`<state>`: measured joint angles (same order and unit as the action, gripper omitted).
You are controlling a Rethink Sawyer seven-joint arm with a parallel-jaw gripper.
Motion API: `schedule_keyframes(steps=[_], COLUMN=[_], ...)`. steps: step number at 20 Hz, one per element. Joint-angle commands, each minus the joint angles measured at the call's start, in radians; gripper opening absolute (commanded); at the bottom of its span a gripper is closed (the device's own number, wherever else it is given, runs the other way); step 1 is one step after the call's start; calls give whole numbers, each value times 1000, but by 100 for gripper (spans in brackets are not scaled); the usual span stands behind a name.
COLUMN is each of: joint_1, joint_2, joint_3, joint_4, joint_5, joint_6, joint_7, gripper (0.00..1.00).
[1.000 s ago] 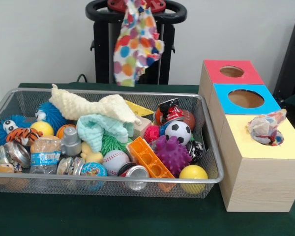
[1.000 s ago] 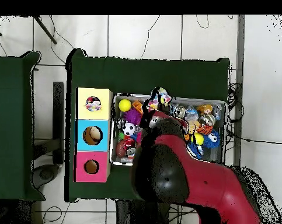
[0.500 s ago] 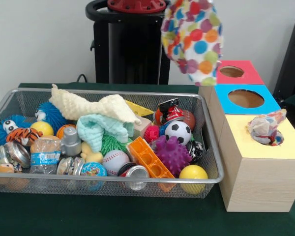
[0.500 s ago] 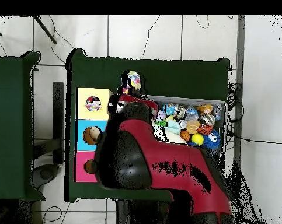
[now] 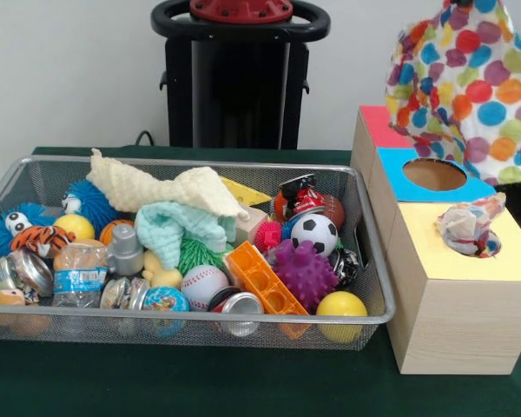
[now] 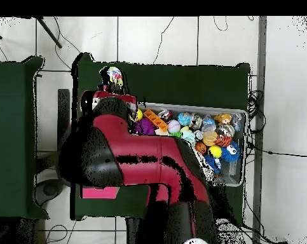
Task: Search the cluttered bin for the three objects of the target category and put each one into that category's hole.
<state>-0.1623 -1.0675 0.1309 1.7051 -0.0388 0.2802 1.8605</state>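
Cloth (image 5: 464, 87), polka-dotted and bunched, hangs high over the sorting box (image 5: 456, 313), draped in front of the pink and blue tops, with its lower hem just above the blue hole (image 5: 434, 175). The claw of the red arm (image 6: 136, 165) is clenched on the cloth; presumably the cloth dangles straight below it, since the fabric hangs free.

The danger is plain. The yellow hole (image 5: 478, 239), on the box's nearest section, already has a wad of crumpled fabric (image 5: 469, 224) sticking out of it, and that wad looks only half in. If the spotted cloth comes down there, it may pile on top and spill onto the box lid. The loose hem could also snag the blue hole's rim or fall in the wrong opening, because the cloth spreads wider than any hole.

Back in the wire bin (image 5: 69, 326) beside the box, a cream cloth (image 5: 165, 187) and a mint cloth (image 5: 187, 228) lie on the toys.
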Motion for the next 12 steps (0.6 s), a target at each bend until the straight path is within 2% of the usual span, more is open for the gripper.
schedule_keyframes(steps=[1, 7, 12], joint_1=[-9, -24, 44], joint_2=[129, 185, 245], joint_3=[-52, -43, -122], joint_4=[-27, -5, -4], joint_5=[37, 50, 61], joint_6=[-1, -57, -114], joint_7=[200, 192, 243], gripper=[0, 0, 0])
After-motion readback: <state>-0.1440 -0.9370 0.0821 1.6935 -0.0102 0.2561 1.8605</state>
